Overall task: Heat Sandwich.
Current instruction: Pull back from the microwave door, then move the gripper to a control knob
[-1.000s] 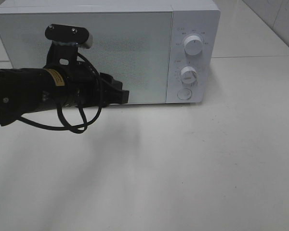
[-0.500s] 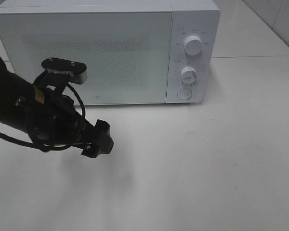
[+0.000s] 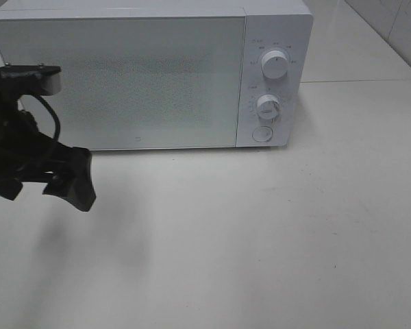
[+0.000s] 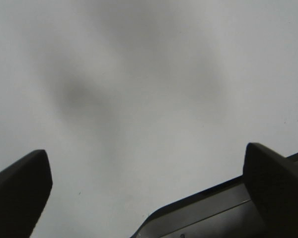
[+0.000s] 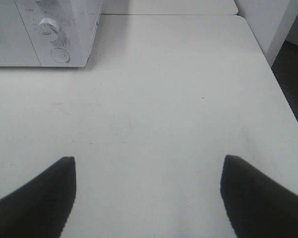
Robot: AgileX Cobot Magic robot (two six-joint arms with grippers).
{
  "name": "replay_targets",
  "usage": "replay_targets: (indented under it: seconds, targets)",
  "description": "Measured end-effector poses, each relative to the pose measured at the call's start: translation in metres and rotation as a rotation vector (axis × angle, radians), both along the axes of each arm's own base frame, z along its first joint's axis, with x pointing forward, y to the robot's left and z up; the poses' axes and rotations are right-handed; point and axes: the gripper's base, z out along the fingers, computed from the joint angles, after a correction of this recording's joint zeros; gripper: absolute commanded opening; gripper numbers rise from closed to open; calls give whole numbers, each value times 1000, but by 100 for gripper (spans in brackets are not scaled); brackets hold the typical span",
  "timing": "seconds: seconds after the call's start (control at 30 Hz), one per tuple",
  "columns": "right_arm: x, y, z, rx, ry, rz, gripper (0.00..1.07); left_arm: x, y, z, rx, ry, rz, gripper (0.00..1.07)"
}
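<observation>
Retreat marked the moment: the left gripper [image 3: 72, 179], a second earlier up against the microwave [image 3: 274, 20] door [image 3: 123, 82], had swung back toward the left edge of the table [image 3: 260, 240]. Its jaws had spread from half-closed to wide, with nothing between them. The door stood shut, so closing looked finished and the knobs [image 3: 267, 106] probably came next. The right gripper [image 5: 148, 161] hung spread and empty, outside the overhead view. The sandwich showed nowhere; it was presumably behind the frosted door.
</observation>
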Motion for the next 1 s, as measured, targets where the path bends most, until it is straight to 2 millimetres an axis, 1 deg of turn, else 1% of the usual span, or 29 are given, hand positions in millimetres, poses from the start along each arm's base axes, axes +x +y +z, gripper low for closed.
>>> replay_targets:
  seconds: [0.07,0.1,0.13,0.17,0.23,0.27,0.3,0.33,0.47,0.5,0.57,0.6,0.67,0.7,0.73,0.8,0.83,0.87,0.9,0.93,0.97,1.0]
  targets:
    - [0,0,0,0,0,0,76,-2,12,7,5,19,31,98]
    - [0,0,0,0,0,0,76,-3,26,13,7,33,73,98]
    - [0,0,0,0,0,0,76,-3,31,16,7,35,91,98]
    - [0,0,0,0,0,0,76,-3,31,16,7,35,91,98]
    - [0,0,0,0,0,0,76,-5,45,24,11,30,129,98]
    - [0,0,0,0,0,0,76,-8,59,31,19,28,169,98]
    - [0,0,0,0,0,0,76,-9,64,34,17,24,186,98]
    - [0,0,0,0,0,0,76,-9,64,34,17,24,186,98]
    - [0,0,0,0,0,0,76,-19,92,49,35,17,277,98]
    - [0,0,0,0,0,0,76,-19,92,49,35,17,277,98]
    - [0,0,0,0,0,0,76,-24,101,56,43,3,300,98]
    - [0,0,0,0,0,0,76,-31,108,63,48,-18,319,98]
    - [0,0,0,0,0,0,76,-34,111,67,48,-26,328,98]
    - [0,0,0,0,0,0,76,-38,114,71,49,-41,336,98]
    - [0,0,0,0,0,0,76,-46,118,75,49,-63,349,98]
    - [0,0,0,0,0,0,76,-56,120,76,50,-79,358,98]
    - [0,0,0,0,0,0,76,-56,120,76,50,-79,358,98]
    - [0,0,0,0,0,0,76,-62,121,75,54,-83,359,98]
    - [0,0,0,0,0,0,76,-75,122,74,62,-100,357,98]
    - [0,0,0,0,0,0,76,-82,122,73,65,-109,357,98]
    - [0,0,0,0,0,0,76,-88,122,71,68,-109,356,98]
    - [0,0,0,0,0,0,76,-88,122,71,68,-109,356,98]
